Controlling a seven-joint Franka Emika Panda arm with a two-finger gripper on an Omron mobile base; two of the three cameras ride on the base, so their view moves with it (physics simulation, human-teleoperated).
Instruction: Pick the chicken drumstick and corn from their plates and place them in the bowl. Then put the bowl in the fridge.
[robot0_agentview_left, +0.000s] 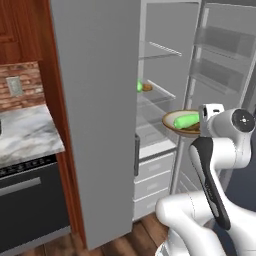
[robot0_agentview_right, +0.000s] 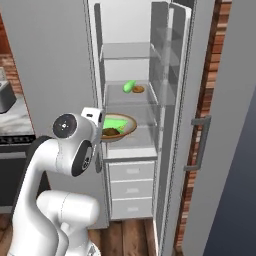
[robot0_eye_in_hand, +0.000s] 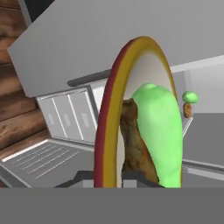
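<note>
Gripper (robot0_eye_in_hand: 108, 177) clamps the near rim of the bowl (robot0_agentview_left: 176, 128), its two dark fingertips (robot0_eye_in_hand: 133, 178) pinched on either side of the brown edge at the bottom of the hand view. The bowl juts forward from the hand, level in both base views, in front of the open fridge (robot0_agentview_right: 150, 30). Inside the bowl, just beyond the fingertips, the corn (robot0_eye_in_hand: 159, 131) lies as a bright green cob along the far side, and the chicken drumstick (robot0_eye_in_hand: 133, 140) sits against it, nearer the gripped rim; the two touch. Farther ahead of the gripper, inside the fridge, a small green item (robot0_agentview_right: 129, 86) and a small orange-brown item (robot0_agentview_right: 138, 89) rest side by side on a glass shelf. Below the hand and the bowl stand the white drawers (robot0_agentview_right: 131, 187) of the fridge. The fridge door (robot0_agentview_left: 95, 100) hangs open off to the gripper's right, with a black oven (robot0_agentview_left: 30, 200) and marble counter (robot0_agentview_left: 25, 135) off to the left.
</note>
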